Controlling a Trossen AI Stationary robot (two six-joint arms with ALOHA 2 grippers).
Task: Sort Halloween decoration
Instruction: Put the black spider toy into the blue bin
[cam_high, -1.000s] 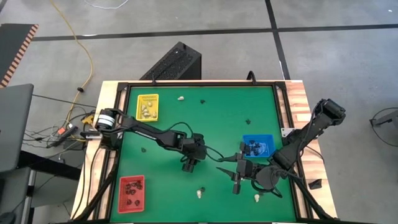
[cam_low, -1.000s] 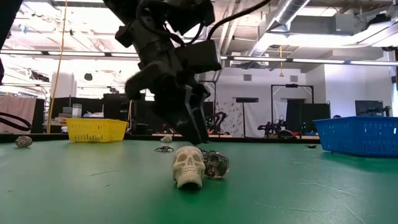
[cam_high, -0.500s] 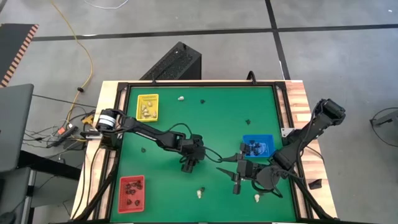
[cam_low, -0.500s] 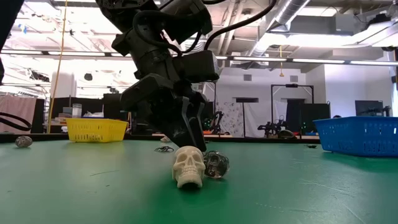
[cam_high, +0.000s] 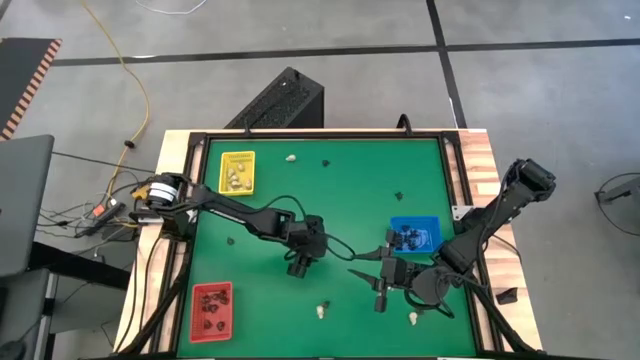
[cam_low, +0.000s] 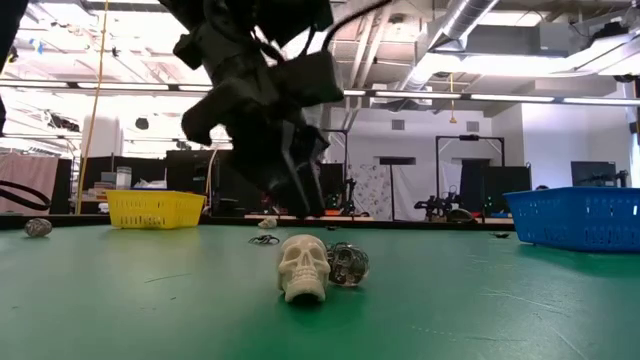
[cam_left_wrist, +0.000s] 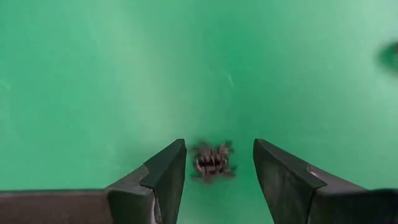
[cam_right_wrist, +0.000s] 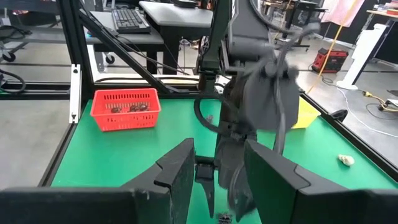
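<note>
A flat green felt-like mat (cam_high: 340, 190) covers the table inside a black frame, with pale wooden boards showing at the sides. Two dark jointed arms reach over it. The left gripper (cam_high: 298, 268) hangs just above the mat near its middle, and its two dark wedge-shaped fingers (cam_left_wrist: 163, 177) stand spread apart, empty, with a small dark spiky spider-like trinket (cam_left_wrist: 211, 162) lying on the mat between them, touched by neither. The right gripper (cam_high: 379, 297) hovers high near the front right, its blocky fingers (cam_right_wrist: 177, 171) parted and holding nothing. Three small rectangular lattice-walled plastic trays sit on the mat: a yellow tray (cam_high: 238, 172) at the back left with whitish pieces in it, a red tray (cam_high: 212, 309) at the front left with dark pieces in it, and a blue tray (cam_high: 414, 235) at the right, just behind the right gripper, also with dark pieces. More tiny trinkets lie loose, well apart: a smooth cream skull (cam_low: 303, 267) at the front with a shiny grey skull (cam_low: 347, 264) touching its side, and another whitish piece (cam_high: 413, 318) near the right gripper.
</note>
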